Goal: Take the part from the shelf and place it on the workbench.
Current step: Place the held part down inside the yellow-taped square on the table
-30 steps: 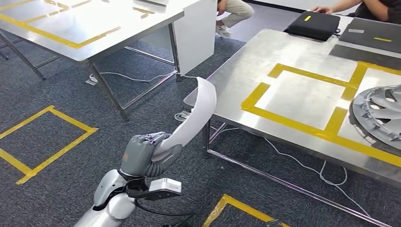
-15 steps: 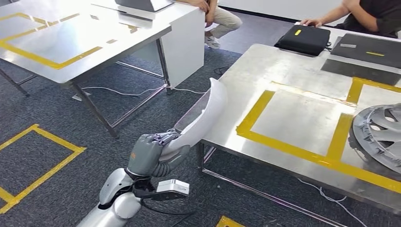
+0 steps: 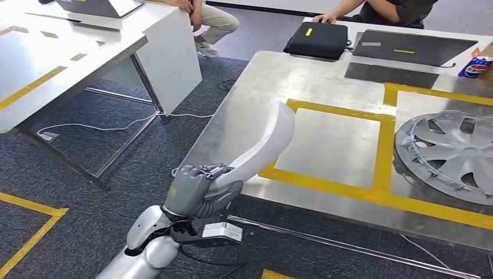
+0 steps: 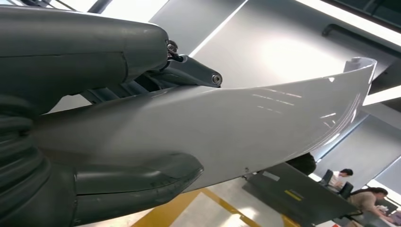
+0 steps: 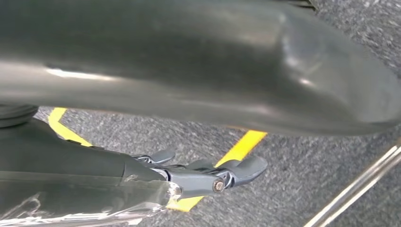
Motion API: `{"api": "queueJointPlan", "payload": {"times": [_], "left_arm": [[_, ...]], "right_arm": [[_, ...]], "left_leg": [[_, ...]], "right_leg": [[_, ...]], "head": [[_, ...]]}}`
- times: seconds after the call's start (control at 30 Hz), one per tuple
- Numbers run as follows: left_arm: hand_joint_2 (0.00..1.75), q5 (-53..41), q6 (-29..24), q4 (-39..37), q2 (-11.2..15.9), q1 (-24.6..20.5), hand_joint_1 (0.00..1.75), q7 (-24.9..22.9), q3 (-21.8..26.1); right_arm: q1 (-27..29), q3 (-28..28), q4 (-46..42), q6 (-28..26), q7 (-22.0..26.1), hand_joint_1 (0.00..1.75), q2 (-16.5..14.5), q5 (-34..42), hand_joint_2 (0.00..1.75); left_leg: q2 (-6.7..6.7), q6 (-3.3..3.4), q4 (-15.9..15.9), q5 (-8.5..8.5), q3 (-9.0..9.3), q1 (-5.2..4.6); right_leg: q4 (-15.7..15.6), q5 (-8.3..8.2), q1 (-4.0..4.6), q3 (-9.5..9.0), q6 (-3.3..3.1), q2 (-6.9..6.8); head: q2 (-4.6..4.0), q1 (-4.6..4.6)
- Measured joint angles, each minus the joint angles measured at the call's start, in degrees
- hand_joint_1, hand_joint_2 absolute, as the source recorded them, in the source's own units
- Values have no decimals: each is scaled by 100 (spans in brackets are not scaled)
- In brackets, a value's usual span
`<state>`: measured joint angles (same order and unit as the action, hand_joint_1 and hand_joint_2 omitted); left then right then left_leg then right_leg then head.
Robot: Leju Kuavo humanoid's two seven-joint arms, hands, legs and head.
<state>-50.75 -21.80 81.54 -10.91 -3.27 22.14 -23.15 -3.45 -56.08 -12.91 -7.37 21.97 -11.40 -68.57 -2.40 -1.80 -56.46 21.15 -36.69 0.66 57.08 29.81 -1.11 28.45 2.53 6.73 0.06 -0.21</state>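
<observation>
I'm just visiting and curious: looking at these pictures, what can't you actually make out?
- Head view: the wheel cover is cut off by the right edge; the seated people at the top edge.
- Head view: the drink can label is too small to read.
- Left wrist view: the left hand covers the held end of the white part.
- Right wrist view: a blurred dark shape hides much; whether the right hand is open is unclear.

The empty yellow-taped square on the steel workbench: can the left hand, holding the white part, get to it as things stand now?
Probably yes. The left hand holds the white part, whose tip is already over the workbench edge beside the taped square; nothing lies between them.
</observation>
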Motion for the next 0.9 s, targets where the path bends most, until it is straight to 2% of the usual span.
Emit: {"api": "queueJointPlan", "payload": {"times": [0.03, 0.1, 0.13, 0.2, 0.23, 0.27, 0.3, 0.37, 0.4, 0.43, 0.47, 0.5, 0.6, 0.67, 0.77, 0.9], "left_arm": [[175, -5, 19, -7, -8, -40, 175, -5, -28], [175, -16, 67, -25, -24, -121, 175, -30, -83], [175, -24, 96, -43, -27, -149, 175, -58, -99], [175, -56, 149, -102, -26, -194, 175, -126, -111], [175, -73, 175, -139, -26, -220, 175, -165, -115], [175, -94, 199, -177, -27, -251, 175, -203, -119], [175, -112, 225, -220, -27, -296, 175, -246, -122], [175, -188, 264, -344, -32, -444, 175, -353, -140], [175, -250, 286, -421, -38, -540, 175, -429, -151], [175, -333, 306, -506, -48, -638, 175, -518, -160], [175, -434, 323, -596, -59, -736, 175, -620, -165], [175, -552, 333, -704, -72, -840, 175, -724, -169], [175, -982, 330, -1146, -116, -1240, 175, -1029, -200], [175, -1320, 325, -1503, -161, -1546, 175, -1246, -235], [175, -1746, 339, -2035, -241, -1952, 175, -1562, -299], [175, -2065, 385, -2605, -346, -2335, 175, -1848, -379]], "right_arm": [[10, 1, 1, 1, 1, 0, 1, -8, 0], [4, 2, 2, -1, 3, 0, 1, -25, 0], [-11, 3, 2, -7, 4, 0, 1, -40, 0], [-39, 12, 2, -26, -1, 0, 0, -76, 0], [-39, 19, 2, -33, -7, 0, 0, -92, 0], [-35, 24, 2, -34, -15, 0, 0, -104, 0], [-33, 28, 2, -31, -26, 0, 1, -113, 0], [-42, 34, 3, -23, -55, 0, -1, -133, 0], [-59, 39, 4, -14, -72, 0, -2, -150, 0], [-77, 44, 5, -2, -87, 0, -5, -170, 0], [-95, 48, 6, 16, -100, 0, -11, -195, 0], [-113, 55, 6, 35, -115, 0, -16, -220, 0], [-153, 102, 6, 92, -167, 0, -30, -294, 0], [-185, 149, 6, 119, -203, 0, -32, -329, 0], [-242, 198, 6, 148, -240, 0, -32, -350, 0], [-279, 230, 6, 162, -282, 0, -32, -367, 0]], "left_leg": [[29, 41, 11, -9, 17, 3], [99, 126, 36, 23, 72, 12], [134, 157, 40, 48, 100, 8], [206, 188, 38, 108, 143, -6], [227, 189, 37, 138, 168, -11], [239, 182, 35, 170, 200, -11], [246, 171, 33, 203, 241, -9], [253, 125, 21, 276, 329, -12], [254, 94, 3, 314, 357, -23], [254, 63, -10, 341, 371, -35], [254, 52, -25, 363, 374, -50], [256, 76, -30, 366, 372, -54], [261, 197, 6, 338, 385, -55], [263, 204, 43, 331, 404, -54], [266, 161, 80, 317, 418, -50], [267, -15, 106, 311, 419, -29]], "right_leg": [[-2, 22, -8, -1, 34, -50], [263, 165, 3, 111, 90, -303], [593, 307, 10, 294, 108, -459], [1402, 587, 14, 814, 131, -601], [1658, 601, 14, 1020, 137, -619], [1705, 491, 12, 1125, 141, -624], [1528, 269, 9, 1117, 142, -628], [804, -270, 2, 902, 142, -669], [486, -443, 0, 784, 120, -684], [286, -532, 1, 711, 94, -694], [198, -558, 0, 682, 71, -690], [187, -560, -3, 673, 49, -664], [178, -577, -5, 692, 43, -618], [178, -568, 2, 696, 20, -607], [179, -557, 18, 697, -20, -605], [181, -554, 35, 702, -40, -610]], "head": [[0, 4], [0, 25], [0, 36], [0, 43], [0, 43], [-1, 44], [-1, 44], [-1, 52], [0, 56], [-1, 54], [-1, 50], [-1, 38], [0, 26], [-1, 27], [-1, 29], [-1, 31]]}}
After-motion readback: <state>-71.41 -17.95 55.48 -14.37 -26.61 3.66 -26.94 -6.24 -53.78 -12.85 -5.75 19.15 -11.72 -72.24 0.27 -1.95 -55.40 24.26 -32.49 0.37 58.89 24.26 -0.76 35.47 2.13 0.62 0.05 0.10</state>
